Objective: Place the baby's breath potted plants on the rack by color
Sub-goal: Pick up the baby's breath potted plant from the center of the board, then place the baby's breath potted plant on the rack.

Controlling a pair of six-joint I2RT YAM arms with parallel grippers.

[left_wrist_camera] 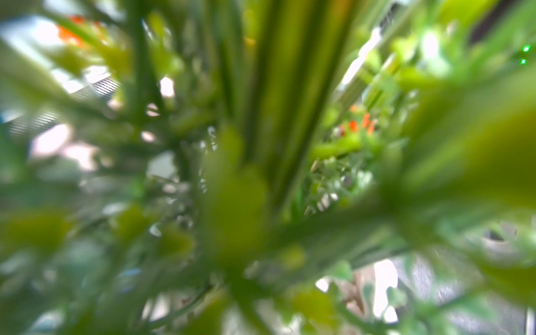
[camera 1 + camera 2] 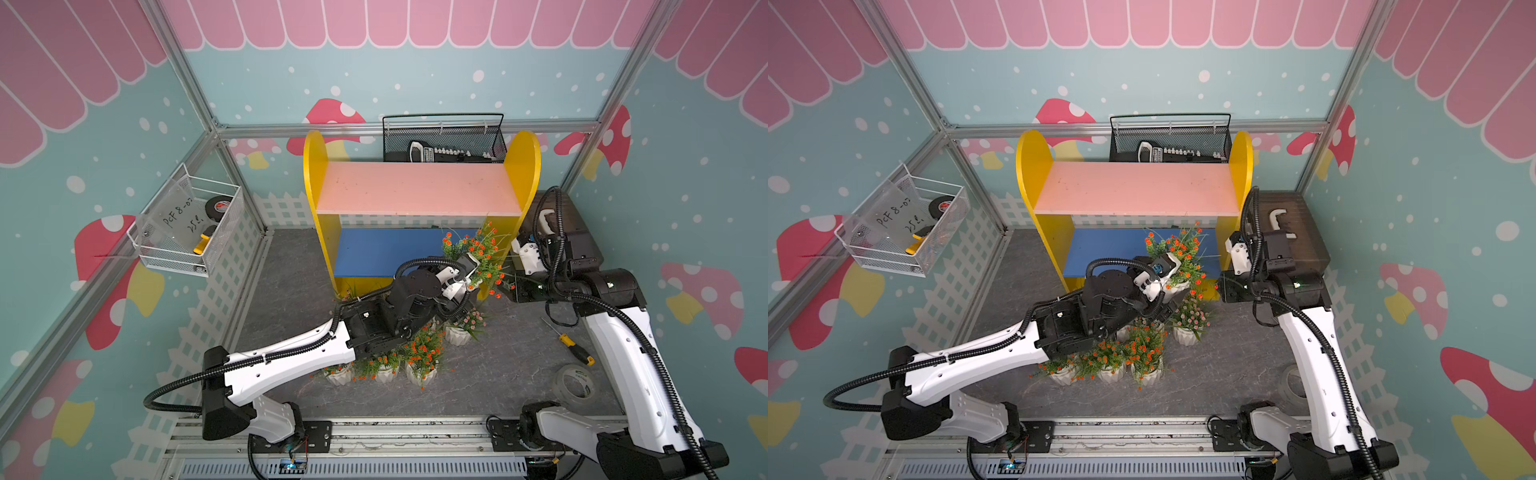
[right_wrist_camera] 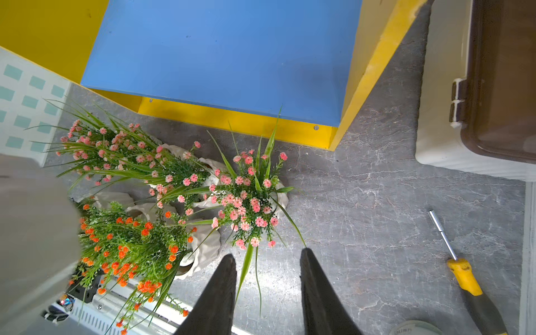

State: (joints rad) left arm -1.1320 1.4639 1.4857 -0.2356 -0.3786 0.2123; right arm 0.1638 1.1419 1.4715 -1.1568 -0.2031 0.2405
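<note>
Currently the left jaws hold an orange-flowered plant (image 2: 482, 249) raised at the right end of the blue shelf (image 2: 374, 253) of the rack (image 2: 316, 187). Foliage hides the exact grip point and fills the left wrist view. The right jaws stand apart and empty, near a pink-flowered plant (image 3: 249, 197) on the tabletop (image 2: 519, 365). Both shelves are bare; the other plants cluster before the rack.

Recommendation: keep the pot level, lift it onto the pink shelf (image 2: 415, 187) and seat it at one end, leaving room for the others of its colour. Release only once it is seated.
</note>
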